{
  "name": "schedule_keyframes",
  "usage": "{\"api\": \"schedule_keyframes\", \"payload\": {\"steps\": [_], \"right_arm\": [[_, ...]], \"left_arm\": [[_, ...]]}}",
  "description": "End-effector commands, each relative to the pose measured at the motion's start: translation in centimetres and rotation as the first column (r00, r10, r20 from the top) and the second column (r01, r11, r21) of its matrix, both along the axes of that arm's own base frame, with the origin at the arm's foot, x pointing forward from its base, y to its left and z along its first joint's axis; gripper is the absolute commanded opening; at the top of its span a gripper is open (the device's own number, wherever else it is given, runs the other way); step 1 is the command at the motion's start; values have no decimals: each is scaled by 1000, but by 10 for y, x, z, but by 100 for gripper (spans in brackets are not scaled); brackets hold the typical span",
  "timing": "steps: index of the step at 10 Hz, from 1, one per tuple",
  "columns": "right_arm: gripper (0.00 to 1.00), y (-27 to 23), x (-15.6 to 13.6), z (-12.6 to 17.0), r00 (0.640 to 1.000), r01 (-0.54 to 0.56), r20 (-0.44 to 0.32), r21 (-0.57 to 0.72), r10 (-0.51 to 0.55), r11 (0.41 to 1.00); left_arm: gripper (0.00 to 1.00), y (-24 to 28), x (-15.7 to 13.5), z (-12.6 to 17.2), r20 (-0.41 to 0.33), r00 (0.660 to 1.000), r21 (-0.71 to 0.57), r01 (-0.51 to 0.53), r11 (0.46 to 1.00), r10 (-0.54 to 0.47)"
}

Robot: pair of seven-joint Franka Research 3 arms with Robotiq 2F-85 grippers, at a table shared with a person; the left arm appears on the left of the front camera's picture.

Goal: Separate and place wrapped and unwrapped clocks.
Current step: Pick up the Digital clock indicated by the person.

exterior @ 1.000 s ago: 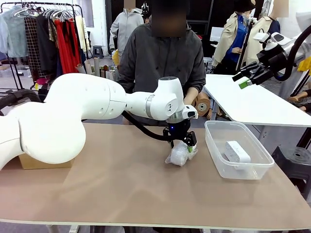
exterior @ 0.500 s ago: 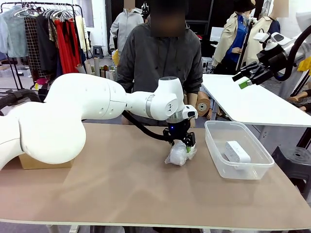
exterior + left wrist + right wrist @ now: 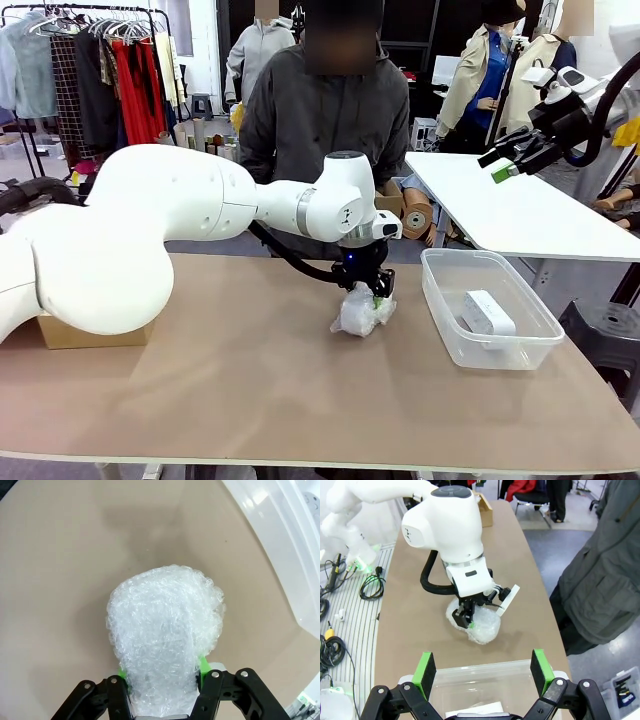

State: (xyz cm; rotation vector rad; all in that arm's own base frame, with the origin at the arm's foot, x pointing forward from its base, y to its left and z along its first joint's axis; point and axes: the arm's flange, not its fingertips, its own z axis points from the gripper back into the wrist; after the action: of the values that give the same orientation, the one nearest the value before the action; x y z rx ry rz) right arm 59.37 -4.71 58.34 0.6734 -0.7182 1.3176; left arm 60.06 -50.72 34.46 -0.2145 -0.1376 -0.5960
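Observation:
A wrapped clock [image 3: 360,313], a lumpy bundle in crinkly white plastic, sits mid-table with my left gripper [image 3: 370,292] shut on its top from above. In the left wrist view the wrapped clock [image 3: 165,630] is pinched between the green pads [image 3: 202,664] of my left gripper [image 3: 162,677]. The unwrapped clock [image 3: 487,313], a smooth white block, lies inside the clear tub [image 3: 440,300] to the right. My right gripper [image 3: 505,166] hangs open high at the right. Its own view looks down past the right gripper [image 3: 482,671] onto the wrapped clock [image 3: 479,625] and the tub [image 3: 470,668].
A brown cardboard box [image 3: 85,335] peeks out under my left arm at the table's left edge. A person in a grey jacket [image 3: 325,120] stands at the far side. A second white table [image 3: 520,215] stands at the right rear.
My left gripper has gone from open to shut on the wrapped clock. The bundle and gripper have shifted slightly left. The right arm has not moved.

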Motion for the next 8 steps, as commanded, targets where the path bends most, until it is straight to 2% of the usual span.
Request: {"api": "schedule_keyframes", "payload": {"steps": [1,5,6,7,8], "right_arm": [[100,0,-1,2,1000,2,5,-3,-2,1000],[100,0,-1,2,1000,2,5,-3,-2,1000],[100,0,-1,2,1000,2,5,-3,-2,1000],[100,0,-1,2,1000,2,5,-3,-2,1000],[100,0,-1,2,1000,2,5,-3,-2,1000]], "left_arm": [[0,11,-13,16,27,999,37,-18,999,17],[0,16,-37,57,68,997,73,22,997,-27],[0,13,-46,75,78,997,76,16,997,-22],[0,8,-54,91,42,999,55,-14,998,12],[0,3,-61,107,60,997,63,-52,997,48]]}}
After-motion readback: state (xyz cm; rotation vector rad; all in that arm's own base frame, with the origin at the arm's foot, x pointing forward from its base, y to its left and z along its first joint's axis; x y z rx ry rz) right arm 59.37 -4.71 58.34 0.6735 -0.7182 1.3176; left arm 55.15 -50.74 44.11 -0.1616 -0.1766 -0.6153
